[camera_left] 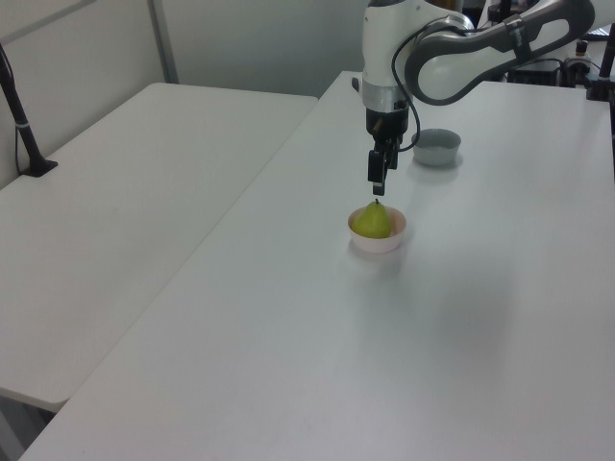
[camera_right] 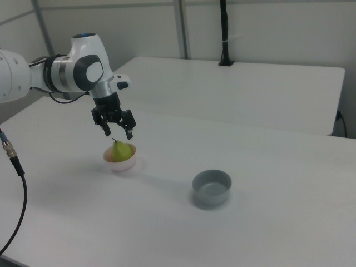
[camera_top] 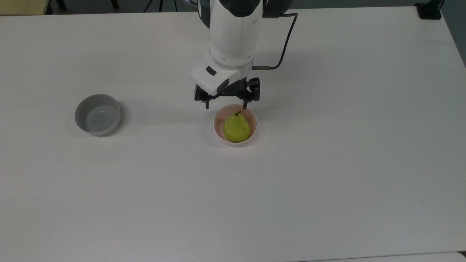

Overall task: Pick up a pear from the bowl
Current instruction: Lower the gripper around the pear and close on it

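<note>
Tool spread above the pear's stem end.
You see the tool [camera_top: 226,106] with fingers apart, holding nothing, at 12 o'clock of the pink bowl [camera_top: 253,123] in the top view; the pear [camera_top: 236,127] lies inside it, grey bowl [camera_top: 97,115] well apart at 9 o'clock on the bench [camera_top: 327,182].

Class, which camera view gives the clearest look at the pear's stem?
The top view: the pear lies in the pink bowl, its dark stem standing out against the bowl. In the left and right views the pear is small and its stem looks smaller, though it still shows.
</note>
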